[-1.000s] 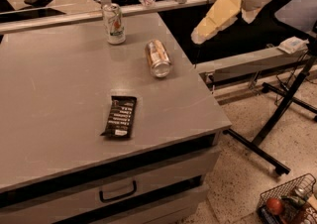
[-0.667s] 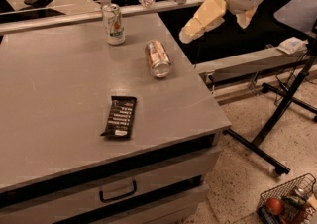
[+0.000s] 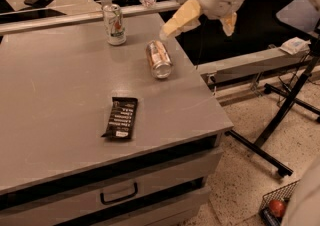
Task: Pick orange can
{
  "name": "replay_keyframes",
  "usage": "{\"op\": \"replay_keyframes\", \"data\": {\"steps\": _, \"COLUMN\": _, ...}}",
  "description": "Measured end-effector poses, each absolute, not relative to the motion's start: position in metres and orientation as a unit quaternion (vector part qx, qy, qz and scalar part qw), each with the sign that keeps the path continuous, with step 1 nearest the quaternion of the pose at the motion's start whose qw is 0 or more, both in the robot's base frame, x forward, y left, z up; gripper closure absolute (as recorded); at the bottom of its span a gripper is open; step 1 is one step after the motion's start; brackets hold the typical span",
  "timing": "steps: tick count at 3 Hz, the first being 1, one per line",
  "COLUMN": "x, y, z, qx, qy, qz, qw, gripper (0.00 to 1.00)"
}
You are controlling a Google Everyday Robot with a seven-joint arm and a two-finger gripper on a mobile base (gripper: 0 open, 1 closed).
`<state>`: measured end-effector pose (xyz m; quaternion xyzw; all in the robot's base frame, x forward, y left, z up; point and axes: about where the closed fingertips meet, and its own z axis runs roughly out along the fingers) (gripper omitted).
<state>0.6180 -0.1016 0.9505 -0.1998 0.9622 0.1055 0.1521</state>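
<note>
One orange can lay on its side, coppery, silver-ended. The gripper hung just beyond it, fingers apart, one mostly hidden.

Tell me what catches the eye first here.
The pale hand hangs open over the table's back right corner, above and to the right of the orange can, which lies on its side. A white can stands upright at the back edge, and a black wrapper lies flat nearer the front.
</note>
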Motion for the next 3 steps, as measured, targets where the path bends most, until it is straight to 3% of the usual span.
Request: {"op": "replay_keyframes", "data": {"steps": 3, "x": 0.679, "y": -0.035, "z": 0.897, "qx": -0.174, "qy": 0.974, "qz": 0.090, "qw": 0.112, "gripper": 0.00}}
